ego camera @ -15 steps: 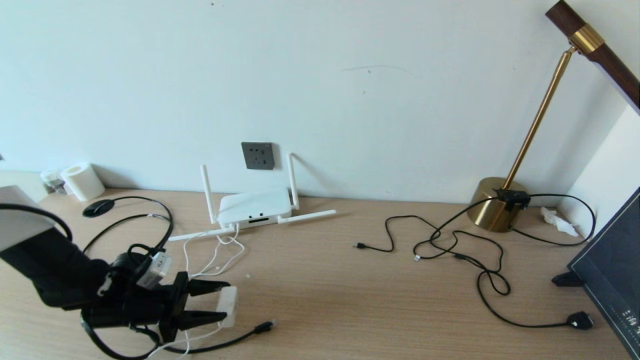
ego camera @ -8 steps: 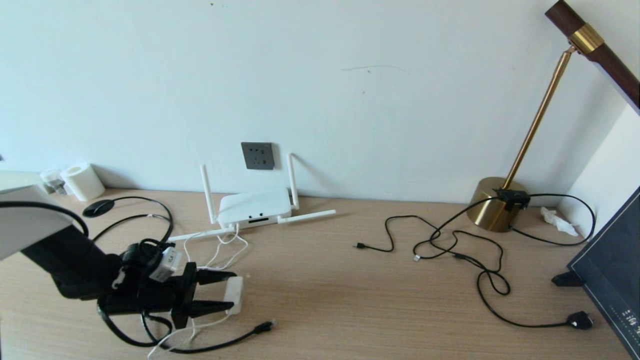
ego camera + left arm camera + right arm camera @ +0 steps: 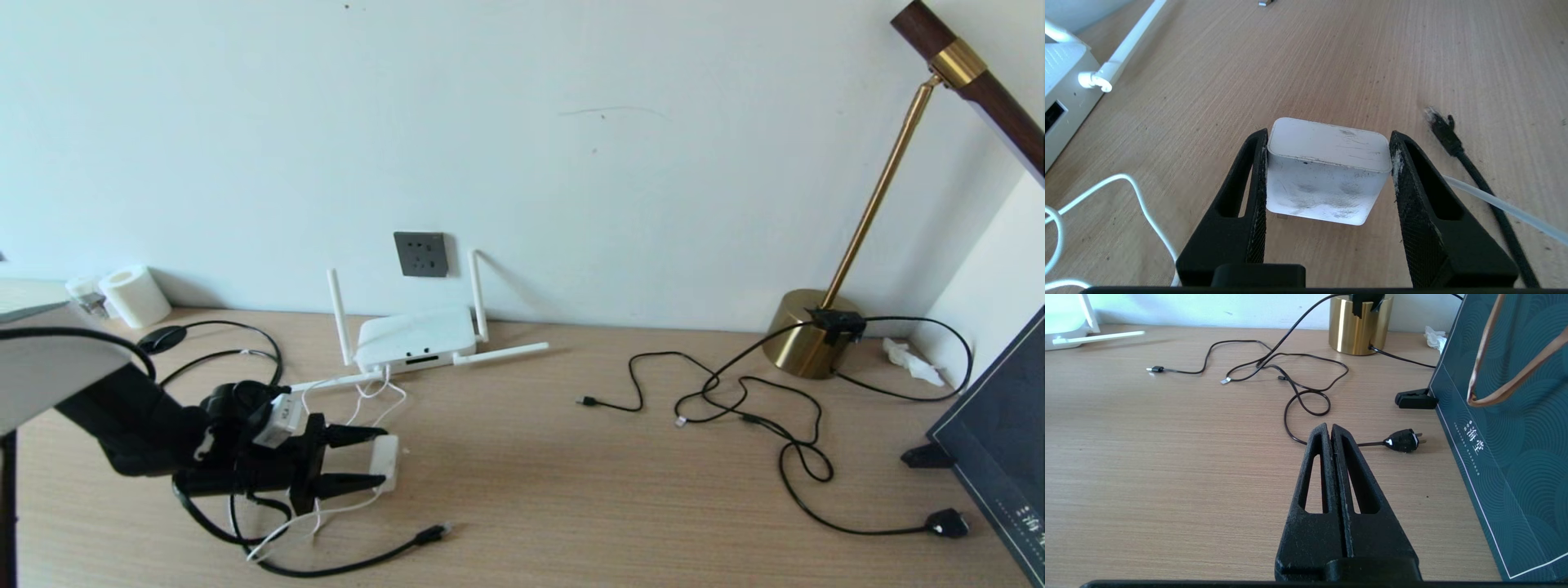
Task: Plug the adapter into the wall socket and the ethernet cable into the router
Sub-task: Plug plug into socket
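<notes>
You've got the left gripper [image 3: 1327, 163] clamped on the small white cube-shaped adapter [image 3: 1327, 171], just above the pale wood-grain desk [image 3: 571, 490]. Keep it square between the fingers and watch its thin white cord [image 3: 359, 408] so it doesn't snag as you carry it. The black ethernet cable [image 3: 384, 555] lies just beside you, unplugged. Further back, lift over the flat white router with stick antennas [image 3: 416, 339]; the dark grey wall socket [image 3: 421, 254] sits right behind it on the plain white wall [image 3: 571, 163]. The right gripper [image 3: 1331, 430] is parked, shut and empty.
</notes>
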{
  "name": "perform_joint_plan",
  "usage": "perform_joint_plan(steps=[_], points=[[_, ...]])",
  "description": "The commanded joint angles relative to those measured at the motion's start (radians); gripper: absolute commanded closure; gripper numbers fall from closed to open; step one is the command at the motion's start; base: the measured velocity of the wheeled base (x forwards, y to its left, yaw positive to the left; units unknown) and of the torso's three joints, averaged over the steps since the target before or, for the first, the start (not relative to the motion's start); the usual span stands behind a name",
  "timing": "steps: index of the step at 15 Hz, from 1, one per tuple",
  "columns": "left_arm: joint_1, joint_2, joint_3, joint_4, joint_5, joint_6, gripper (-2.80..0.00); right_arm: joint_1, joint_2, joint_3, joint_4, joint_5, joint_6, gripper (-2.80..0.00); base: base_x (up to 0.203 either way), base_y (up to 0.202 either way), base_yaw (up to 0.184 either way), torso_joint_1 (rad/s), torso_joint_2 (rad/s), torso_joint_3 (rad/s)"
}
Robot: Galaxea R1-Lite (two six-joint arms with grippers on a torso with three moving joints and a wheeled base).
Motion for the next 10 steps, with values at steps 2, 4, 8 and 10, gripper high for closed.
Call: perform_joint_plan(steps=[2,4,8,10], points=[[0.002,0.037,-0.033,-0.001,-0.007,0.007,0.0,0.0,0.0,0.0,0.0,0.0,0.001,0.0,0.0,0.0,0.0,0.0,0.0,0.0],[0.002,0.046,-0.049,0.001,-0.007,0.007,0.0,0.0,0.0,0.0,0.0,0.0,0.001,0.0,0.0,0.0,0.0,0.0,0.0,0.0],[0.0,0.036,-0.051,0.005,-0.012,0.006,-2.8,0.0,0.0,0.0,0.0,0.0,0.001,0.0,0.0,0.0,0.0,0.0,0.0,0.0],[0.002,0.035,-0.047,0.007,-0.019,0.006,-2.8,0.0,0.0,0.0,0.0,0.0,0.001,0.0,0.0,0.0,0.0,0.0,0.0,0.0]])
